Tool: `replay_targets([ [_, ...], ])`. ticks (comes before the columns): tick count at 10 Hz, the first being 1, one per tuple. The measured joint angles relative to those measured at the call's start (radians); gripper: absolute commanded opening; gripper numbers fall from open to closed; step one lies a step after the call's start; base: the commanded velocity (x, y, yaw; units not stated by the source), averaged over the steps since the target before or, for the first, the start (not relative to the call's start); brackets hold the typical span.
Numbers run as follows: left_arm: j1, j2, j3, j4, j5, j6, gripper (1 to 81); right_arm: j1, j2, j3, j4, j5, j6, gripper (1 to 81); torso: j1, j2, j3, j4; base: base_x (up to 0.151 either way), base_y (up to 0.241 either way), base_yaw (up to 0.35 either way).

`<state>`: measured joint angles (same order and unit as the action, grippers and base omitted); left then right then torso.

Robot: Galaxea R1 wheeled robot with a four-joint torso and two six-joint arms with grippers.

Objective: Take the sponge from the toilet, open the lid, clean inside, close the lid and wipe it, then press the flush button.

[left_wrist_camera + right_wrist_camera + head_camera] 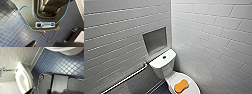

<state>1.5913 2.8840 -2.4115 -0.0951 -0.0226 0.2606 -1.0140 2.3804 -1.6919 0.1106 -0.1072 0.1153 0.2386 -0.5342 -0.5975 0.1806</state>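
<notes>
Overhead, head view: toilet (pixel 163 67) in the tiled corner, lid (pixel 193 82) down, orange sponge (pixel 181 86) lying on the lid, flush button (pixel 164 57) centred on the tank top | left wrist view: blue cable (pixel 25 7) over blue mosaic floor (pixel 12 31) | right wrist view: white oval-rimmed fixture (pixel 23 80) against the wall | left gripper (pixel 48 43), right gripper (pixel 40 91): both fully open.

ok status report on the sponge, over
Left gripper, right gripper: over the floor, both fully open. Sponge flat on the closed lid, untouched. Grab bar on the wall beside the toilet, apart from the lid.
</notes>
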Motion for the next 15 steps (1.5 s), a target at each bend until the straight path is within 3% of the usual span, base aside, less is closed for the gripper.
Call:
replay_targets([
  [7, 0.023, 0.059, -0.05, 0.0, 0.0, 0.0, 81.1, 0.186, 0.158, -0.147, 0.0, -0.128, 0.096, 81.1, 0.161, -0.256, -0.007, 0.0, 0.0, 0.0, 0.0],
  [12, 0.05, 0.12, -0.132, 0.0, -0.003, 0.0, 81.1, 0.261, 0.272, -0.256, 0.0, -0.175, 0.123, 81.1, 0.276, -0.439, -0.105, 0.0, 0.0, 0.0, 0.0],
  [15, 0.047, 0.121, -0.134, 0.0, -0.005, 0.0, 81.1, 0.311, 0.271, -0.268, 0.0, -0.18, 0.227, 81.1, 0.344, -0.547, -0.189, 0.0, 0.0, 0.0, 0.0],
])
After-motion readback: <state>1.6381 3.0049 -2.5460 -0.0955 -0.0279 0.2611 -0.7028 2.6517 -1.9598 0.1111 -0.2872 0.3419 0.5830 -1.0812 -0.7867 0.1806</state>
